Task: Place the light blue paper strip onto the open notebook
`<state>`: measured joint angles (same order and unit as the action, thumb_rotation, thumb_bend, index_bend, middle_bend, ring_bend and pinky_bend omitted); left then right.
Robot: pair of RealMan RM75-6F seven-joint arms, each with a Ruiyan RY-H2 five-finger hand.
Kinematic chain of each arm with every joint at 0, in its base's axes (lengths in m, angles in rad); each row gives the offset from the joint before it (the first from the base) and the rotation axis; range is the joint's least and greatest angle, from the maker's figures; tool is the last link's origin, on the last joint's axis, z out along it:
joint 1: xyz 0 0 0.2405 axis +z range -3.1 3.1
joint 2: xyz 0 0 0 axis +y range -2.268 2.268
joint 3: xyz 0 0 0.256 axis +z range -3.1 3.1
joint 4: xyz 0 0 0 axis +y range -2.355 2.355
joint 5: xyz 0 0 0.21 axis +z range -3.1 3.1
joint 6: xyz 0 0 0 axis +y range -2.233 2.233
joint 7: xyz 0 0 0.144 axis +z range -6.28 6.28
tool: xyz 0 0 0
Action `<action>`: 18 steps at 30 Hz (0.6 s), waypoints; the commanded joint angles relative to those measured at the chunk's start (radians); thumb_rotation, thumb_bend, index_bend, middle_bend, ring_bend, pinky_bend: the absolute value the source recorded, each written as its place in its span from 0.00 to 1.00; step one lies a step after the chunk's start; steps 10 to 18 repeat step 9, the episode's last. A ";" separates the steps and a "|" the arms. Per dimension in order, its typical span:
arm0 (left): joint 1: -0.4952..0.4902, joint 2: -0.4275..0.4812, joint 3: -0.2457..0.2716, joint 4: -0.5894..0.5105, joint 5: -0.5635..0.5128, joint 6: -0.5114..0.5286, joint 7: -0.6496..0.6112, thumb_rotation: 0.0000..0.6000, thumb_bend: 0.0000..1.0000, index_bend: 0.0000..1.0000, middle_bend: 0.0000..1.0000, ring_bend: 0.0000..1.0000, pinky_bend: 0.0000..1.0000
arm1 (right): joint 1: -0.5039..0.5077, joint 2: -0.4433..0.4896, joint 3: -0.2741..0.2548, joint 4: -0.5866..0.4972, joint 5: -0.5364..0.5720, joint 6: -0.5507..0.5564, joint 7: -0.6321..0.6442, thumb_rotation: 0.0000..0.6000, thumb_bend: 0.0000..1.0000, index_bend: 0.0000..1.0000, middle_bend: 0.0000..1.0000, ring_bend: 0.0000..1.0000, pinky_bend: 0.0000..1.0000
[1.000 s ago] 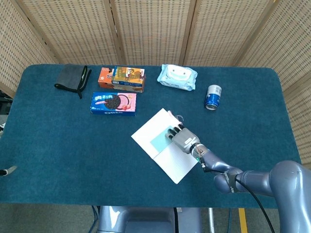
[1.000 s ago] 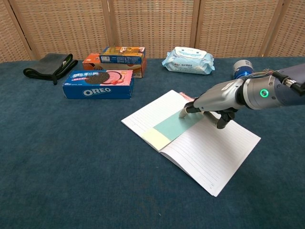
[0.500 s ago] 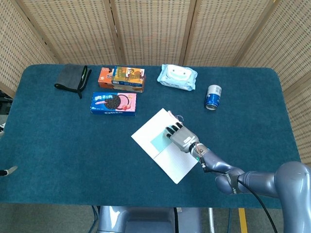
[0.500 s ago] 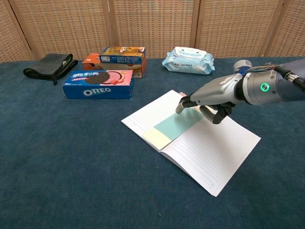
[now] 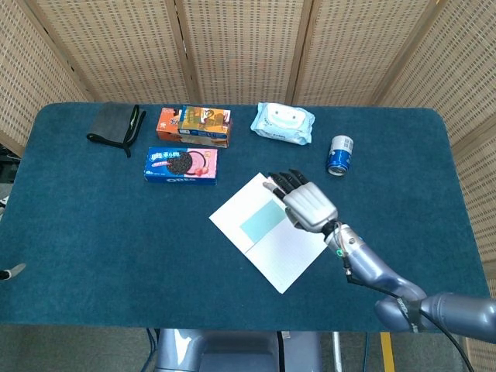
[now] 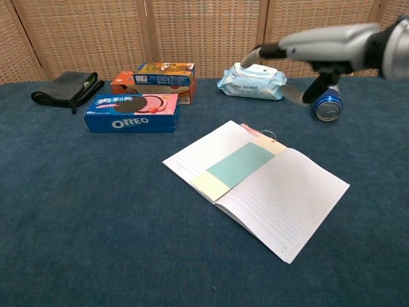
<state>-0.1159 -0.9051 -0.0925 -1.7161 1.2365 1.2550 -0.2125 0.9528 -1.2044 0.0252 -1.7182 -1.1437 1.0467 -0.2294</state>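
Note:
The open notebook [image 5: 288, 257] [image 6: 291, 204] lies on the blue table, right of centre. Flat across its left page and spine lies the light blue paper strip [image 5: 262, 222] [image 6: 239, 165], with a pale yellow piece at its near end. My right hand [image 5: 304, 201] [image 6: 314, 46] hovers well above the notebook's far corner, fingers spread, palm down, holding nothing and touching nothing. Only a fingertip of my left hand shows, at the head view's left edge.
An Oreo box [image 5: 180, 164] [image 6: 131, 113] and an orange snack box [image 5: 194, 125] [image 6: 153, 80] stand at the back left, beside a black cloth [image 5: 115, 125] [image 6: 64, 88]. A wipes pack [image 5: 283, 122] [image 6: 252, 81] and a blue can [image 5: 339, 155] [image 6: 327, 105] sit at the back right.
My right hand has let go of the strip's far end and risen high off the notebook, fingers spreading. The strip stays flat on the page.

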 commanded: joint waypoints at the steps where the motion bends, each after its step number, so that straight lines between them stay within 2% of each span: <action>1: 0.014 -0.018 -0.004 0.016 0.026 0.044 -0.011 1.00 0.00 0.00 0.00 0.00 0.00 | -0.262 0.056 -0.025 0.029 -0.225 0.337 0.192 1.00 0.00 0.00 0.00 0.00 0.00; 5: 0.031 -0.044 -0.010 0.033 0.047 0.102 -0.010 1.00 0.00 0.00 0.00 0.00 0.00 | -0.410 0.051 -0.078 0.115 -0.239 0.440 0.302 1.00 0.00 0.00 0.00 0.00 0.00; 9: 0.045 -0.062 -0.009 0.042 0.073 0.147 -0.005 1.00 0.00 0.00 0.00 0.00 0.00 | -0.517 0.031 -0.101 0.178 -0.257 0.521 0.334 1.00 0.00 0.00 0.00 0.00 0.00; 18: 0.045 -0.062 -0.009 0.042 0.073 0.147 -0.005 1.00 0.00 0.00 0.00 0.00 0.00 | -0.517 0.031 -0.101 0.178 -0.257 0.521 0.334 1.00 0.00 0.00 0.00 0.00 0.00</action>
